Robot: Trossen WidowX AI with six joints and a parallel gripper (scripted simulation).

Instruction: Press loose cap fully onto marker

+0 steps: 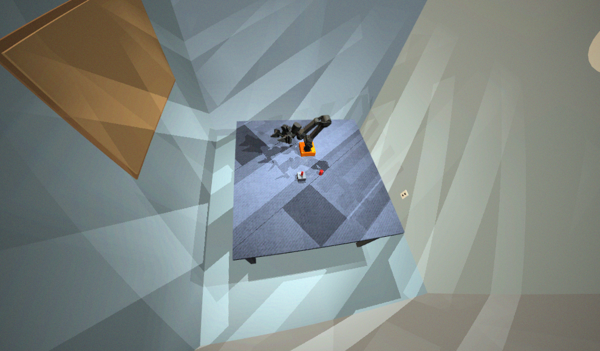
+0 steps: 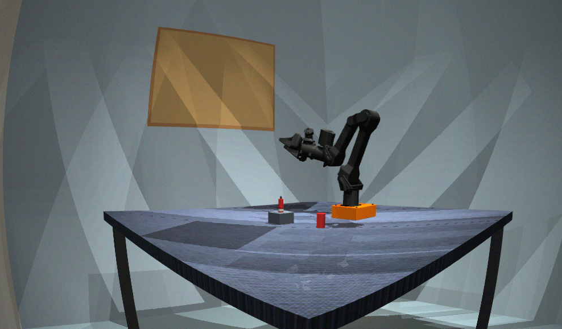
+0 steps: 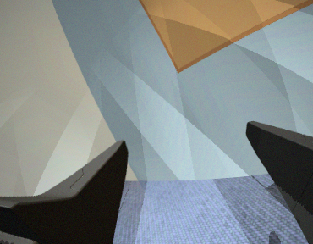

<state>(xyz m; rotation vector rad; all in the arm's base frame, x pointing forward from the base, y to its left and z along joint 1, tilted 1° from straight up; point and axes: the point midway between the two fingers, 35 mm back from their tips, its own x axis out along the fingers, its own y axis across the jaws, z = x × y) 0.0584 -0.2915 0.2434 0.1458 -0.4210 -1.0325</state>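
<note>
A red marker [image 2: 280, 202] [image 1: 302, 173] stands upright in a grey holder block [image 2: 280, 217] [image 1: 302, 179] near the middle of the table. The red cap [image 2: 321, 219] [image 1: 320, 172] stands loose on the table beside the block, towards the arm's orange base [image 2: 354, 211] [image 1: 307, 150]. My gripper [image 2: 286, 143] [image 1: 277, 133] [image 3: 187, 137] is open and empty. It hangs high above the table, well away from both marker and cap. In the wrist view only the two dark fingers, the table's far part and the wall show.
The blue-grey table [image 2: 308, 265] [image 1: 315, 218] has edges all round, on dark legs. An orange panel [image 2: 211, 79] [image 1: 88, 78] [image 3: 220, 10] hangs on the wall behind.
</note>
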